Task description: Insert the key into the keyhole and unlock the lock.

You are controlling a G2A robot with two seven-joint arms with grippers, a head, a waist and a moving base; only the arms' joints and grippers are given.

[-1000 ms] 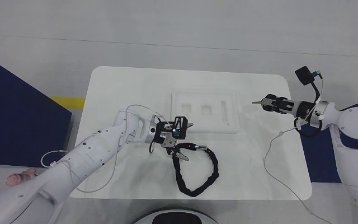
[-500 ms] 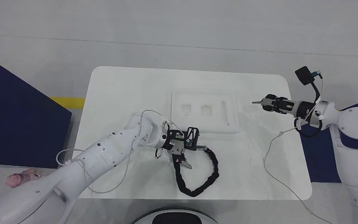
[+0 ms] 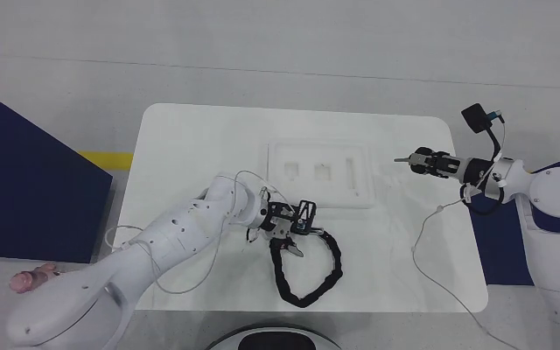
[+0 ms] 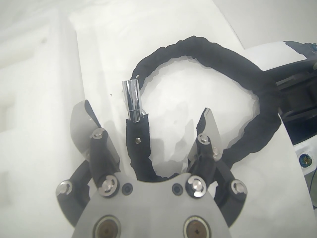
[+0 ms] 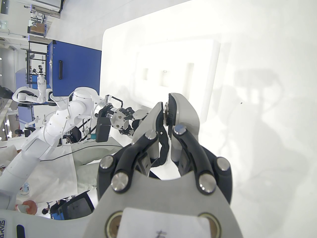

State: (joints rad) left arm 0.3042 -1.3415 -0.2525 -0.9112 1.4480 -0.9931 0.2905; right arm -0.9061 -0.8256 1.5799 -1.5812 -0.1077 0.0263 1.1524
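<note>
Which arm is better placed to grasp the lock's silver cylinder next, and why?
Left. The left gripper hangs open directly over the chain lock, fingers either side of the silver cylinder. The right gripper is far across the table, shut on what looks like the key.

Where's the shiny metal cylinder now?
In the left wrist view, the shiny metal cylinder caps the black fabric-sleeved chain, right in front of the open left tool.
</note>
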